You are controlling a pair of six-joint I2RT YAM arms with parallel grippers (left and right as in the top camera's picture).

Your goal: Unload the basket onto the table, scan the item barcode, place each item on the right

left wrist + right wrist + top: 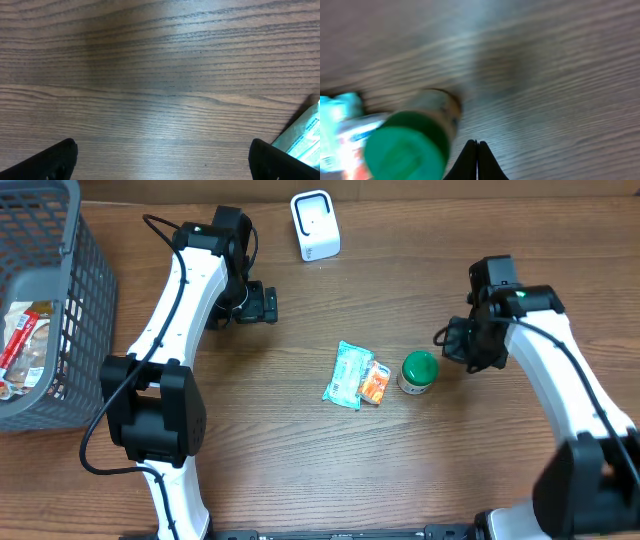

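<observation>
Several packets [24,343] in grey basket [90,310]

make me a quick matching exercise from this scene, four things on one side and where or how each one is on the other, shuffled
Things
1. white scanner
2. green-lidded jar
3. grey basket
4. right gripper

Places or states
a. at the left edge of the overhead view
b. shut, nothing between its fingers
c. standing near the top middle of the overhead view
d. just right of the orange packet in the overhead view

Pairs: 1-c, 2-d, 3-a, 4-b
</observation>
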